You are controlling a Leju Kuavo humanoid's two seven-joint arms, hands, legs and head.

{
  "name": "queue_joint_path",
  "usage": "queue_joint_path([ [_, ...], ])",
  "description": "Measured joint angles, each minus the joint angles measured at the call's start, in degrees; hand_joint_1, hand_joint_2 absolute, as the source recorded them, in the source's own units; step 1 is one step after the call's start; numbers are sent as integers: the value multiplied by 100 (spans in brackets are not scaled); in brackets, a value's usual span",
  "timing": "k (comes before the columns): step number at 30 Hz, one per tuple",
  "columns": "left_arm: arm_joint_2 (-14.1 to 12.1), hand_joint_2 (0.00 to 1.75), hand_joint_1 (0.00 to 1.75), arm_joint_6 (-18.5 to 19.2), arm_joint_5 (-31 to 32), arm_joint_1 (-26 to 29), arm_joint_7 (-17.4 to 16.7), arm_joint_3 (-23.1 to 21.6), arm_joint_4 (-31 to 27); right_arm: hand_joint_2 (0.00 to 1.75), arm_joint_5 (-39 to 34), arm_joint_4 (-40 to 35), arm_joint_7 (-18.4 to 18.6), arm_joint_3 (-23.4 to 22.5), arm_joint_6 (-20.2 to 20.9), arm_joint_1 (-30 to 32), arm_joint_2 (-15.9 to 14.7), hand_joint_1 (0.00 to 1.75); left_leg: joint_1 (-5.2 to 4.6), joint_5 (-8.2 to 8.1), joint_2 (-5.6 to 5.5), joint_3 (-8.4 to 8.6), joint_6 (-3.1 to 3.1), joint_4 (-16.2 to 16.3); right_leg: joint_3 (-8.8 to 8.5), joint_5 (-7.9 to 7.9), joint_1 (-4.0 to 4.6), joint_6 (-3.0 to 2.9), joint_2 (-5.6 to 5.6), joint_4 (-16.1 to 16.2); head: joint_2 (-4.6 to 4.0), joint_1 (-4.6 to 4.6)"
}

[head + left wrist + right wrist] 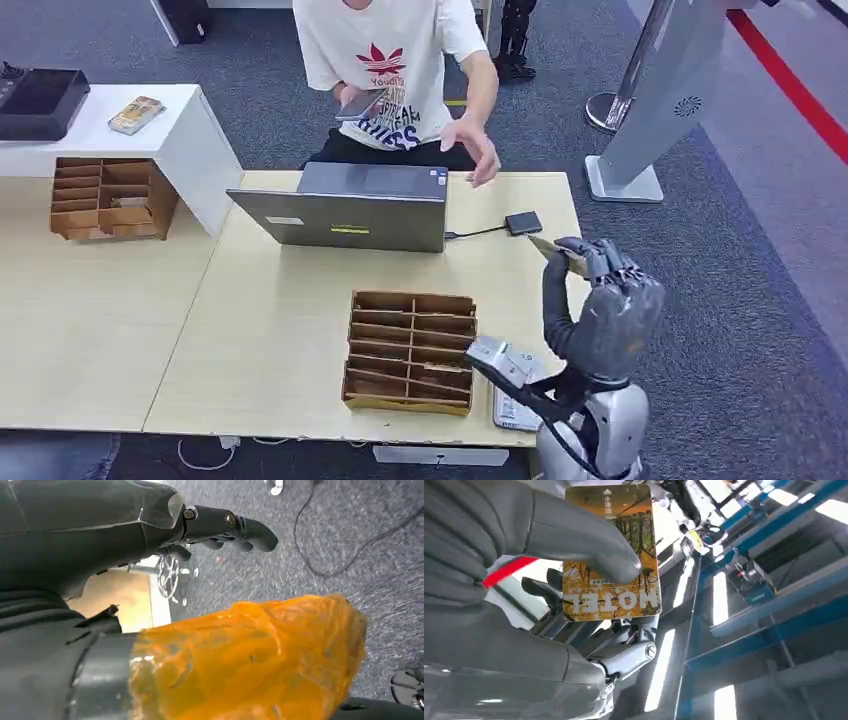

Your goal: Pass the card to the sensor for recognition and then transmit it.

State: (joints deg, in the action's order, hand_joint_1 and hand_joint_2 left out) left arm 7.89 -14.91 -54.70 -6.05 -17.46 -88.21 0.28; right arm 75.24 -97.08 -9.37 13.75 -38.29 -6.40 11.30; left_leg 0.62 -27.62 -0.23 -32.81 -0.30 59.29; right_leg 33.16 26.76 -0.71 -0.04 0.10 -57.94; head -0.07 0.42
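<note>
Even, bright overhead light fills the head view with soft shadows, while the right wrist view catches glaring white ceiling strip lights (723, 587) and the left wrist view's near orange film-wrapped thumb (240, 660) is blurred.

The thumb of the right hand (524, 580) hides the middle of the card (611, 555); its small print is unreadable.
</note>
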Motion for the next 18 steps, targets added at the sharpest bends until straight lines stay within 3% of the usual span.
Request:
queue_joint_path([
  [3, -11, 0, 0, 0, 164, -12, -72, 0, 0, 175, 334, 560, 432, 155, 0, -535, -297, 175, 0, 3, 0, 1, 2, 2, 1, -4, 0, 3, 1, 0, 0, 2],
  [9, -50, 0, 0, 0, 474, -19, -273, 0, -2, 175, 872, 1508, 911, 420, 24, -1379, -712, 175, 0, 6, 0, 1, 2, 4, 2, -8, 0, 0, 1, 0, 2, 0],
  [18, -127, 0, 0, 0, 636, -21, -365, 0, -18, 175, 1309, 2399, 1182, 763, 162, -2125, -1018, 175, 0, 6, -1, -1, 1, 3, 5, -7, 0, -1, 2, 0, 0, 0],
])
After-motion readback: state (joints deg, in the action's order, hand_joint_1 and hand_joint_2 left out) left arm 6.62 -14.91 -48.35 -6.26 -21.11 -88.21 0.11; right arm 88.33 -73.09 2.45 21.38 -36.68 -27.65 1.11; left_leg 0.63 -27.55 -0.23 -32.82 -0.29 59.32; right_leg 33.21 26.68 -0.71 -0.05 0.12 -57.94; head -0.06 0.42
